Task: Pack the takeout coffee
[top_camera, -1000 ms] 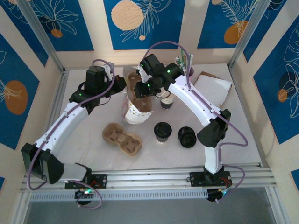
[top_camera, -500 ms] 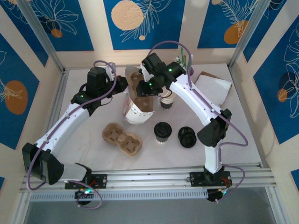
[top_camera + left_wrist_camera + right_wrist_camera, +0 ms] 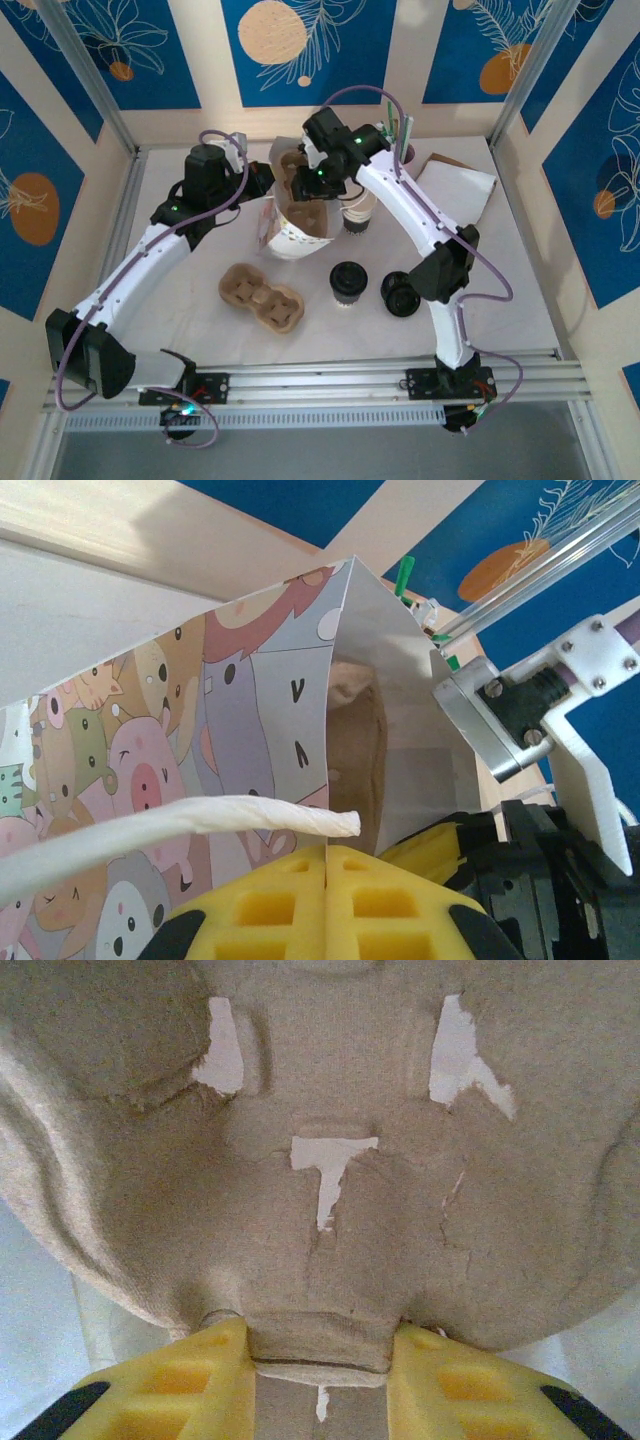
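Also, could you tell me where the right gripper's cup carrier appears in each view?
Top external: cup carrier in the mouth of the paper bag, back centre.
Left wrist: brown, inside the open bag, centre.
Right wrist: upper frame, pinched by the right gripper.
Shared landmark: the paper bag, top and left wrist.

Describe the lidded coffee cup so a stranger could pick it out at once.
Start at the central patterned paper bag. Below it and rightward in the top view stands the coffee cup, between a cardboard tray and loose black lids. It alone is a white cup wearing a black lid.
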Motion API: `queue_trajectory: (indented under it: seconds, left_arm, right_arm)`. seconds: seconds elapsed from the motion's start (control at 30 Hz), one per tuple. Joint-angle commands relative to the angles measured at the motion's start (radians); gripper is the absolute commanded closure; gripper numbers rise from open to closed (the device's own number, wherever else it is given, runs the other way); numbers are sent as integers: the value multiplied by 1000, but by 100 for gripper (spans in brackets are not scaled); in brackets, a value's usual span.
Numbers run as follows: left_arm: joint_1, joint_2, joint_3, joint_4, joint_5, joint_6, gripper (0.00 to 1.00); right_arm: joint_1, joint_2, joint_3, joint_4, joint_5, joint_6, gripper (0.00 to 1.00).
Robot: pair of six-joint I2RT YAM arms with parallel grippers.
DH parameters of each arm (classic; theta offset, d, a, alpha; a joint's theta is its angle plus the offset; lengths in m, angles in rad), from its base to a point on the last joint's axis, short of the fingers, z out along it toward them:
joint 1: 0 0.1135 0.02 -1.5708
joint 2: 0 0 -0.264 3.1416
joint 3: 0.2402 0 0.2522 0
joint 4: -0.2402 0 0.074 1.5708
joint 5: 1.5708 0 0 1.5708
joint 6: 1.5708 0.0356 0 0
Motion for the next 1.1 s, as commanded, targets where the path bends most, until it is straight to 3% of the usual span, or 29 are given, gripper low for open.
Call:
queue_trajectory:
  seconds: [0.0,0.07,0.17,0.23,0.53,0.67,0.77,0.93,1.07]
  left_arm:
    - [-11,-27,-12,42,-6,-5,100]
    - [-11,-24,-9,37,-6,-6,96]
    - [-9,-39,-14,27,-23,-3,63]
    - [-7,-53,-16,20,-28,0,48]
    - [5,-150,-15,-50,-61,13,14]
    - [40,-190,-5,-110,-67,25,9]
    - [115,-211,-25,-167,-58,-7,9]
    - [306,-247,-156,-131,70,-108,14]
    - [380,-234,-233,-119,108,-128,22]
  right_arm:
    - [-11,48,77,-89,-28,25,66]
    - [-12,73,113,-109,-30,31,66]
    - [-13,96,147,-121,-36,40,66]
    - [-12,108,162,-129,-39,45,66]
    - [0,142,218,-174,-36,57,66]
    - [11,146,220,-191,-31,58,66]
    - [19,148,225,-211,-26,56,66]
    - [37,151,233,-240,-9,54,66]
    - [52,153,237,-264,9,58,66]
